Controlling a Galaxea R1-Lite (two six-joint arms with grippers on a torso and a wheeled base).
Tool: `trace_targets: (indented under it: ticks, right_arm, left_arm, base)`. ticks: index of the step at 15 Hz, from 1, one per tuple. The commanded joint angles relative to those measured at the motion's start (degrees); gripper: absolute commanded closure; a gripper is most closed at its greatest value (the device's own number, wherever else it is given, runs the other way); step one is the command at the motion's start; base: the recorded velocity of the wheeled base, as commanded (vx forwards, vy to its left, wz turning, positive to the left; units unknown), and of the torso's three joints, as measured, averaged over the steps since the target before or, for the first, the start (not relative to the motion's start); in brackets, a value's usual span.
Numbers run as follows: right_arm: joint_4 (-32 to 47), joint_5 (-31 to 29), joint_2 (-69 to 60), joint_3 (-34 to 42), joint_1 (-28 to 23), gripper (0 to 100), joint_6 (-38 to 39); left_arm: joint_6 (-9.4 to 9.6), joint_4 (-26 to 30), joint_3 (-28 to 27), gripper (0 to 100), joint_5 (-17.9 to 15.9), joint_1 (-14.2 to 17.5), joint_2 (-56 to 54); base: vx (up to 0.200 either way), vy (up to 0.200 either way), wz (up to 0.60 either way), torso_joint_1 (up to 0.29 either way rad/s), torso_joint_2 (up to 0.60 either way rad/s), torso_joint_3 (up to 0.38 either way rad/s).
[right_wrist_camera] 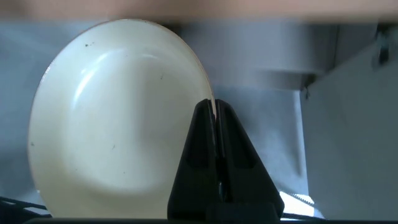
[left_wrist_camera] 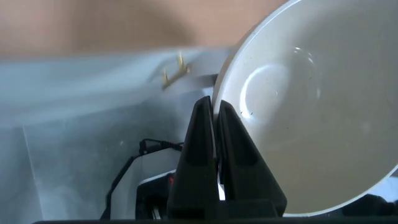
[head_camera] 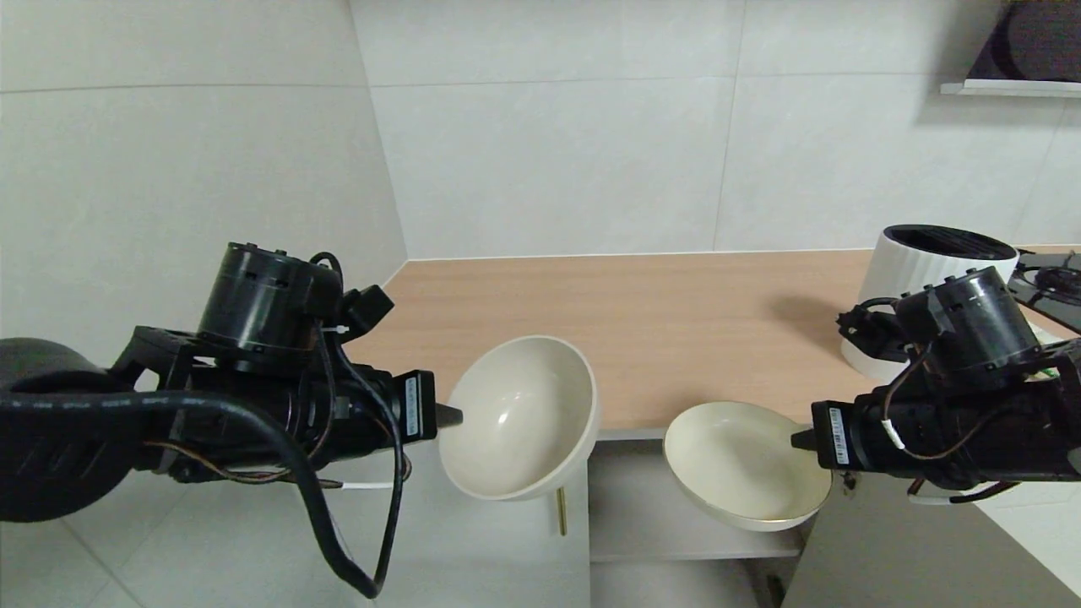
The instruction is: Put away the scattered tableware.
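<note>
Hanging just off the front edge of the light wooden table (head_camera: 659, 321), above the open white cabinet shelf (head_camera: 642, 507). Pinching the deep cream ceramic bowl (head_camera: 515, 418) by its rim in the left end effector (head_camera: 448, 415), tipped sideways. Gripping the shallow cream dish (head_camera: 739, 473) by its rim in the right end effector (head_camera: 798, 439), looking nearer the shelf.

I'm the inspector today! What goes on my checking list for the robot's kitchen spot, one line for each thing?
Surface: wooden countertop.
Job's things: deep bowl, tilted; shallow dish; both in front of the counter's edge, apart.
Clutter: white ribbed pot on the counter's right end.
Claws: left claw shut on the bowl's rim; right claw shut on the dish's rim.
Cables: black cable loops under the left arm; thin wires on the right arm.
Surroundings: tiled walls, cabinet shelf below, stove burner, hood.
</note>
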Motion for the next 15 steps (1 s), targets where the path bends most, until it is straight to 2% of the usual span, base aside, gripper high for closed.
trace_targets:
  ticks: [1,15]
  right_arm:
    - [-0.2,-0.1,0.7,0.0,0.0,100,-0.1]
    - [-2.1,-0.1,4.0,0.1,-1.1,100,-0.3]
  left_arm:
    - [0.01,0.0,0.1,100,0.2,-0.2,0.5]
    - [-0.25,0.0,-0.3,100,0.3,-0.2,2.5]
  base:
    - [0.0,0.0,0.0,0.0,0.0,0.0]
    - [0.0,0.0,0.0,0.0,0.0,0.0]
